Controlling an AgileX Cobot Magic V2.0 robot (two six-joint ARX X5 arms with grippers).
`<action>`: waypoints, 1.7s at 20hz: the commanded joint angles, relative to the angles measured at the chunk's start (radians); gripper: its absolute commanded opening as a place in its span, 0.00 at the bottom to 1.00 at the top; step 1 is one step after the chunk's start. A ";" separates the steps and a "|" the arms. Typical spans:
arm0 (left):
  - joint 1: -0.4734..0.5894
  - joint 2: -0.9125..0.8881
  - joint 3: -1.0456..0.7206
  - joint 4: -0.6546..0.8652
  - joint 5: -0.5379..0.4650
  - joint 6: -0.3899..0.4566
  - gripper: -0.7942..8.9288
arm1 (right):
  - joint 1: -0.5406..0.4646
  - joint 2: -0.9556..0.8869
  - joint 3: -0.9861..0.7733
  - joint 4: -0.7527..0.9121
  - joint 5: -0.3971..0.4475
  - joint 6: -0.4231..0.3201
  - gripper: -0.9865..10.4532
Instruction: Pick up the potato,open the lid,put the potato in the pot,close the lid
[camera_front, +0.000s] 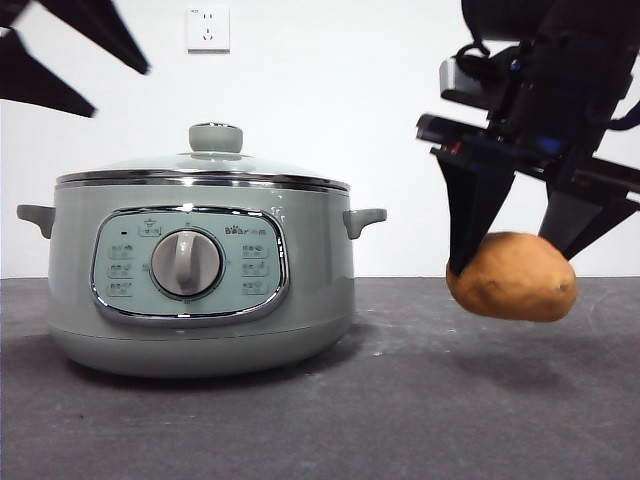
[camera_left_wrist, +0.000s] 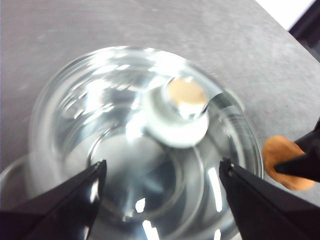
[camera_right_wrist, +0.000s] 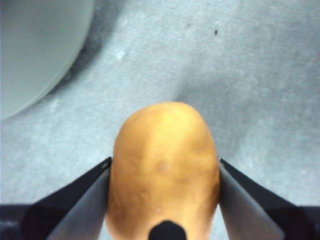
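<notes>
Black right tool (camera_front: 512, 250) clamped on potato (camera_front: 512, 277)

Low front camera faces the pot (camera_front: 200, 285) level; both wrist cameras look down close, sharing the potato (camera_right_wrist: 164, 170).

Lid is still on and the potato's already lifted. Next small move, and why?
Probably lower the left gripper onto the lid knob and close. Its jaws are open above the knob, the lid sits on the pot, and the right gripper holds the potato off the table, so the pot must open first.
</notes>
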 joint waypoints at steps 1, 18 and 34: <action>-0.042 0.084 0.062 0.022 -0.069 0.007 0.47 | 0.002 -0.012 -0.001 -0.002 0.003 0.009 0.09; -0.209 0.357 0.191 0.105 -0.262 0.114 0.07 | 0.001 -0.012 -0.001 -0.004 0.004 0.018 0.09; -0.207 -0.028 0.194 0.056 -0.377 0.163 0.07 | 0.021 -0.027 0.182 -0.024 -0.004 0.015 0.08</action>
